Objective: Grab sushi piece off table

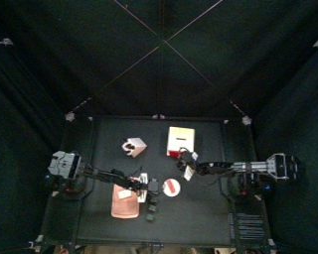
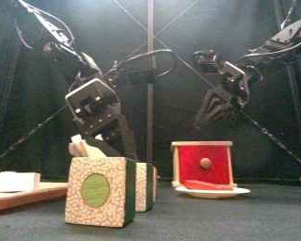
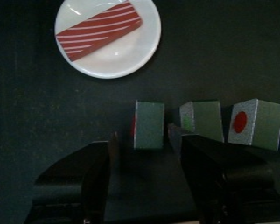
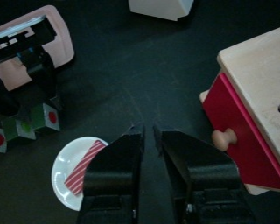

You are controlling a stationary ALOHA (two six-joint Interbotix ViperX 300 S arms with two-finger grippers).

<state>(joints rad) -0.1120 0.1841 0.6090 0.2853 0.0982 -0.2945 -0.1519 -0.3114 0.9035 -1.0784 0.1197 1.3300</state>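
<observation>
Green-patterned cards [image 2: 97, 191] stand nearest the table's [image 1: 209, 134] front edge. Behind them the left gripper [image 3: 149, 164] hangs wide open around one card. Toward the right edge, the sushi piece [image 3: 98, 30] (red, striped) lies on a white plate [image 3: 136, 54]. The right gripper [image 4: 153, 149] hovers nearly closed, empty.

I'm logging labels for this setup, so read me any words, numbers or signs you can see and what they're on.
No readable text in any view.
Small standing cards: red dot on white with green borders, no lettering.
Patterned card: green oval, no words legible.
Red box: unmarked.
</observation>
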